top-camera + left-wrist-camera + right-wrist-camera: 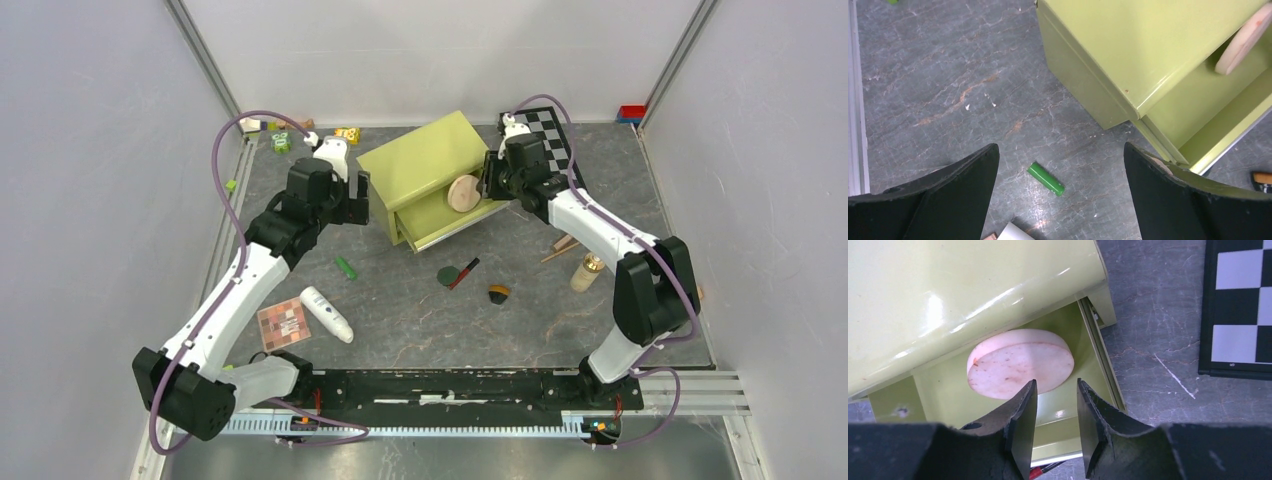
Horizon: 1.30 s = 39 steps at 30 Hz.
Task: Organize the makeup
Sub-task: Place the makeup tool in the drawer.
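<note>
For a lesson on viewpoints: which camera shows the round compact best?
The right wrist view: the compact sits large, face and rim clear, in the open drawer. The top view shows it small; the left wrist view crops it at the edge.

Bright, even light from above in all three views. Only soft, faint shadows on the grey marbled tabletop [420, 310]. White glare streaks on the shiny yellow-green metal drawer box [948, 295]. Sharp in the middle, a bit blurry on the close black fingertips [1168, 200].
</note>
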Each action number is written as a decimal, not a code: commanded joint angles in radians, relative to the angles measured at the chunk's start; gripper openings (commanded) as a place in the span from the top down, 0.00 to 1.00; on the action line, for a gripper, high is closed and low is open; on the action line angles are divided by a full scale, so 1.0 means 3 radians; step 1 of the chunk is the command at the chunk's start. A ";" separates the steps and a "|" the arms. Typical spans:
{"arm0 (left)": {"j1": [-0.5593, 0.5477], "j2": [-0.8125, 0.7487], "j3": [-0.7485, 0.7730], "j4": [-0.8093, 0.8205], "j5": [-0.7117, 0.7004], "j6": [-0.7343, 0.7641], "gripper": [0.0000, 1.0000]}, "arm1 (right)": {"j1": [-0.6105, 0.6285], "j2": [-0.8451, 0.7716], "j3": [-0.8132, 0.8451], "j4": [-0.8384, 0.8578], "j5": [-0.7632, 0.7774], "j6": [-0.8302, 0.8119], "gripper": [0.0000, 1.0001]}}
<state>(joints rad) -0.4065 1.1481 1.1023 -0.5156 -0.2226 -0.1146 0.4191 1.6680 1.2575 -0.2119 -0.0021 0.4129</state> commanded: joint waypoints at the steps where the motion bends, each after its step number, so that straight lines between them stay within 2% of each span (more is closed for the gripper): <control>1: -0.0022 -0.0015 0.0344 -0.0091 0.0100 -0.0152 0.00 | 0.0019 -0.0228 0.0053 0.0232 -0.0052 -0.0132 0.58; 6: -0.0021 -0.0002 0.0468 -0.0092 0.0142 -0.0169 0.00 | 0.0018 -0.0182 -0.0043 0.0605 -0.0324 -0.0163 0.59; 13: -0.0026 -0.0015 0.0394 -0.0117 0.0164 -0.0178 0.00 | 0.0019 -0.0010 -0.0065 0.0922 -0.0577 -0.0102 0.66; 39: -0.0033 -0.0020 0.0254 -0.0122 0.0158 -0.0124 0.00 | 0.0071 0.0339 -0.0190 0.1008 -0.0585 -0.0070 0.69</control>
<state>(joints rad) -0.4122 1.1496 1.1877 -0.5533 -0.1806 -0.1295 0.4343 1.7500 1.1973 0.0616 -0.1799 0.3920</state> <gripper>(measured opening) 0.997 0.311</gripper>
